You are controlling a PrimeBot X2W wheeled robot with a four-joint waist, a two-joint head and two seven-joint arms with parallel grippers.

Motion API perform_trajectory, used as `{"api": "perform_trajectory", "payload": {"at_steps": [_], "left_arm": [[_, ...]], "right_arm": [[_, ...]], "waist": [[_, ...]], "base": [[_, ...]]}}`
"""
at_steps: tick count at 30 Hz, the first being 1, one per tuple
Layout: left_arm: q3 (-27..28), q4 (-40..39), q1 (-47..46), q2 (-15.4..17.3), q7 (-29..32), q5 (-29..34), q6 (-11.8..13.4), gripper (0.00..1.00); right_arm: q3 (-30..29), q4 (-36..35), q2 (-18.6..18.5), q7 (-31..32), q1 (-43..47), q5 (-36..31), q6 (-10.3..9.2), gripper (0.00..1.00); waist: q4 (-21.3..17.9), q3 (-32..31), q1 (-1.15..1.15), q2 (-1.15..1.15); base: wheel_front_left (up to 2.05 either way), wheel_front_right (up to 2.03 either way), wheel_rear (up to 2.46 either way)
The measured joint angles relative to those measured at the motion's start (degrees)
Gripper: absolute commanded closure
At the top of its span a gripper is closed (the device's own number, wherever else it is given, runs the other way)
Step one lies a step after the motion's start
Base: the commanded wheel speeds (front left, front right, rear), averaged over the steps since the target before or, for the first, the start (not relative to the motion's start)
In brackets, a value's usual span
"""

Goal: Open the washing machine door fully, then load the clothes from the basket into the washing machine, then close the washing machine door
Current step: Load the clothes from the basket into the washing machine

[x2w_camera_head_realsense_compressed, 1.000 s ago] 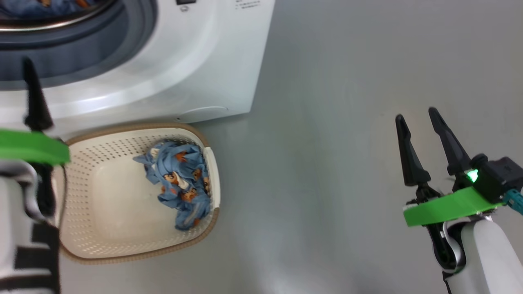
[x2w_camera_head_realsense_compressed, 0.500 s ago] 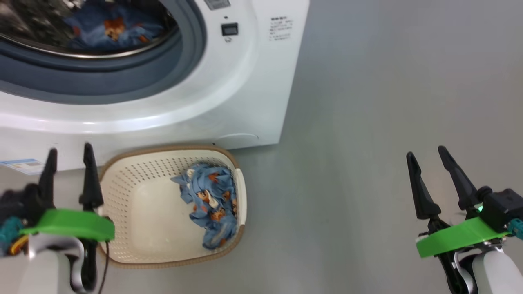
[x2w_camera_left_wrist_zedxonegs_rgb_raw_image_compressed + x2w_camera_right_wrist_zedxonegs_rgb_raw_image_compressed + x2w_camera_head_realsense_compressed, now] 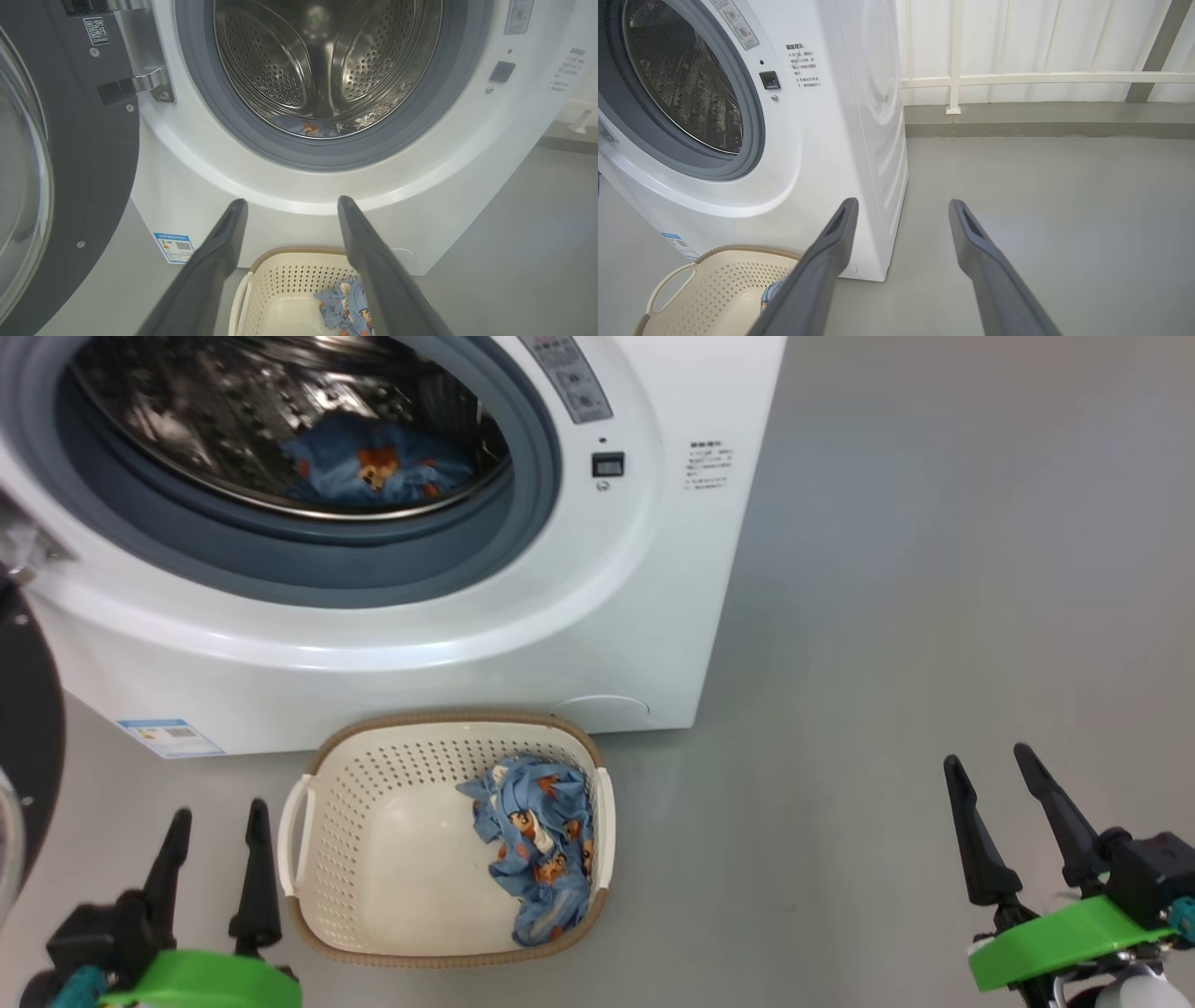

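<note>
The white washing machine (image 3: 597, 616) stands with its door (image 3: 23, 747) swung open to the left; in the left wrist view the door's (image 3: 70, 154) black rim and glass show at left. One light-blue printed garment (image 3: 373, 467) lies in the steel drum (image 3: 322, 60). More of the clothes (image 3: 537, 845) lie at the right side of the cream basket (image 3: 373, 840) on the floor before the machine. My left gripper (image 3: 213, 821) is open and empty, left of the basket. My right gripper (image 3: 991, 773) is open and empty, far to the right over bare floor.
Grey floor (image 3: 887, 663) stretches to the right of the machine. In the right wrist view a white panelled wall with a rail (image 3: 1041, 77) stands behind it. A blue energy label (image 3: 170, 737) sits low on the machine's front.
The head view has tilted up, so the drum and the garment inside come into sight. My left gripper has drawn back from the machine's front to beside the basket. Both stay open.
</note>
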Motion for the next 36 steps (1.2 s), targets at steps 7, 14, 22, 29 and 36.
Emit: {"api": "perform_trajectory", "payload": {"at_steps": [7,14,22,29,36], "left_arm": [[0.25,-2.42,4.43,0.00,0.02,-0.14,0.00,0.00],[1.04,-5.50,7.87,0.01,0.04,-0.05,0.00,0.00],[1.51,-6.90,8.81,-0.16,0.04,0.01,0.00,0.00],[1.59,-7.34,8.84,-0.18,0.04,0.01,0.00,0.00],[0.78,-5.94,8.74,-0.41,0.04,-0.10,0.00,0.00]], "right_arm": [[-1.29,-0.08,-0.08,0.00,3.07,0.08,0.00,0.00],[-1.92,-0.38,-0.18,0.00,4.69,0.09,0.00,0.00],[-2.50,-0.56,-0.16,0.00,4.72,0.09,0.00,0.00],[-2.63,-0.90,-0.14,0.00,5.34,0.09,0.00,0.00],[-2.47,-1.03,-0.05,0.00,5.38,0.09,0.00,0.00]], "waist": [[1.66,-2.71,0.00,0.00],[2.58,-4.14,0.00,0.00],[2.50,-4.40,0.00,0.00],[2.11,-4.31,0.00,0.00],[1.63,-3.15,0.00,0.00]], "base": [[0.00,0.00,0.00],[0.00,0.00,0.00],[0.00,0.00,0.00],[0.00,0.00,0.00],[0.00,0.00,0.00]]}}
